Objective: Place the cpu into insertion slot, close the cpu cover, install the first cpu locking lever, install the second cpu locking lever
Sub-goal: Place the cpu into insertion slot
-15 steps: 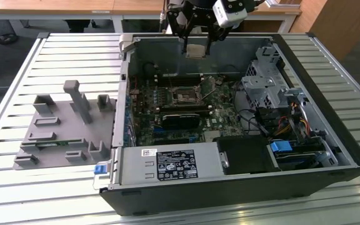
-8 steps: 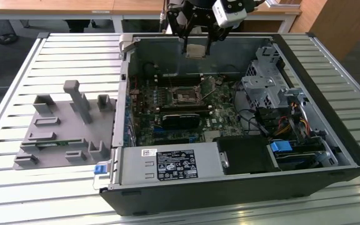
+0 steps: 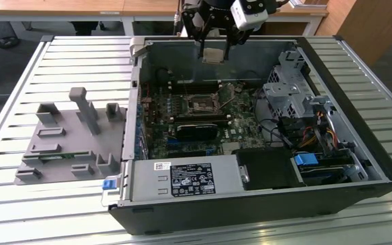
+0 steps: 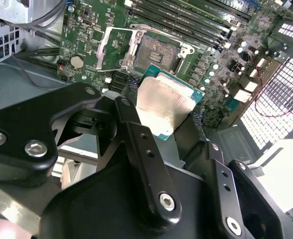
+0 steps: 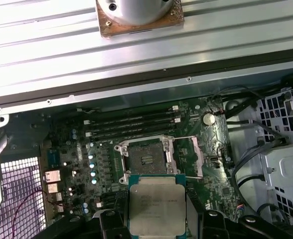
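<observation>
Over the far edge of the open computer case (image 3: 264, 206), the gripper (image 3: 213, 51) is hanging with the cpu (image 3: 214, 55) pinched between its fingers, clear of the boards below. The case is sitting on the slatted bench (image 3: 46, 204). A grey moulded fixture (image 3: 67, 138) is lying beside it toward the bench's edge at the exterior view's left. The insertion slot (image 3: 199, 103) is showing near the middle of the motherboard (image 3: 240, 122), well apart from the held chip.

In the second wrist view, the black fingers (image 4: 131, 124) of the gripper (image 4: 166, 114) are pressing on opposite edges of the cpu (image 4: 166, 104), its dull metal face turned to the camera. Beyond it the insertion slot (image 4: 156, 52) is lying bare, and the cpu cover (image 4: 111, 47) is swung open just beside one edge of it.

In the first wrist view, the cpu (image 5: 157, 201) is sitting level in the gripper (image 5: 157, 216), near the insertion slot (image 5: 145, 157) but not touching it. The cpu cover (image 5: 196, 157) is lying open alongside, and long memory slots (image 5: 131, 127) are running past the socket's far edge.
</observation>
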Robot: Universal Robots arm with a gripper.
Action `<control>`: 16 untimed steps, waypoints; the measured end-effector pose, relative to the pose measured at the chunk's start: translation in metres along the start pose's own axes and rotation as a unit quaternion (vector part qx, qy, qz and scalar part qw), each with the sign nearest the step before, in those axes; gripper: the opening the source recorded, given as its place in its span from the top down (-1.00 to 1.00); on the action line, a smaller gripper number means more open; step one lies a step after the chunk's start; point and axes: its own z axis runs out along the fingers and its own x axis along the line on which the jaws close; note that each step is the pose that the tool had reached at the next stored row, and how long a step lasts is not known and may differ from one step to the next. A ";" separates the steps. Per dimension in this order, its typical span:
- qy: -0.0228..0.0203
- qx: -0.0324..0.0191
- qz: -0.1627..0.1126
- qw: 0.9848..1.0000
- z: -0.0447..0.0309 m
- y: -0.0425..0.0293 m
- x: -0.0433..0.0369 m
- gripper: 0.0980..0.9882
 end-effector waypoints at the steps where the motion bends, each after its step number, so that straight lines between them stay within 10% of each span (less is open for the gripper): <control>1: 0.000 0.000 0.002 1.000 0.0000 0.0000 0.0000 0.00; 16: -0.003 -0.001 0.029 1.000 0.0000 0.0000 0.0000 0.00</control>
